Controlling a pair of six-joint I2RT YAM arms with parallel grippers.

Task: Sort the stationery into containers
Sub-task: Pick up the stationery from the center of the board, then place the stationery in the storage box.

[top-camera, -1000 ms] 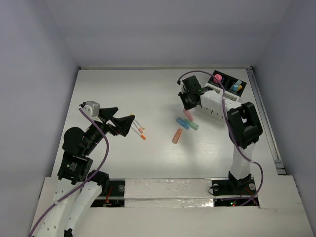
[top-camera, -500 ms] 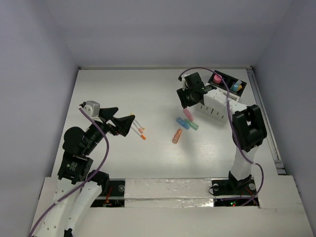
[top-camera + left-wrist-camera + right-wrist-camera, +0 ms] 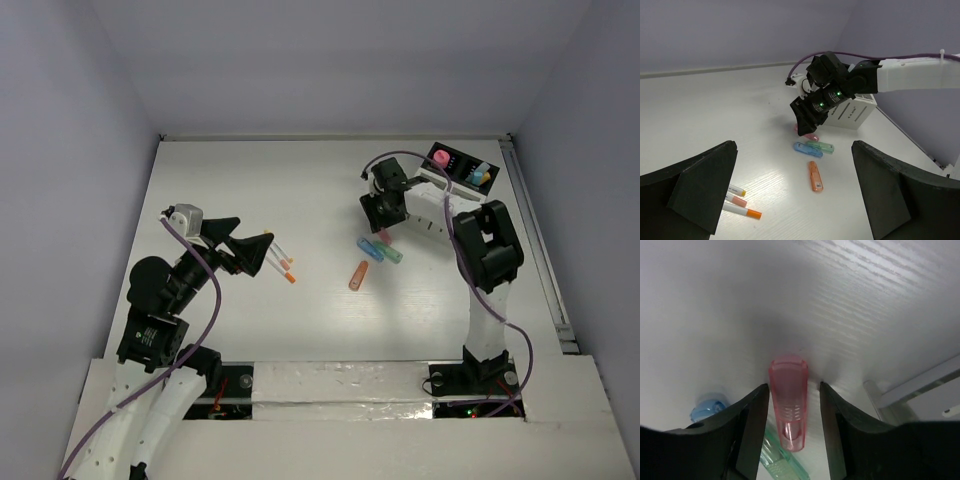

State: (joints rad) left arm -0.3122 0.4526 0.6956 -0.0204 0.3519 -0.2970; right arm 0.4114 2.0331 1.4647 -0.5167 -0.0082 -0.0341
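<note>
My right gripper is open and low over the table. Its jaws straddle a pink capsule, with a thin gap on each side. A blue capsule and a green capsule lie just beside it, and an orange capsule lies a little nearer. The white slatted organizer stands right of the gripper. Its black section holds a stubby pink cylinder and some coloured pieces. My left gripper is open and empty above the table, next to three white sticks.
The table's back wall and the right-side rail bound the work area. The right arm's purple cable loops over the organizer. The organizer's corner is close to the right jaw.
My right gripper has come down from beside the organizer onto the pink capsule, jaws either side of it. The left arm has not moved.
</note>
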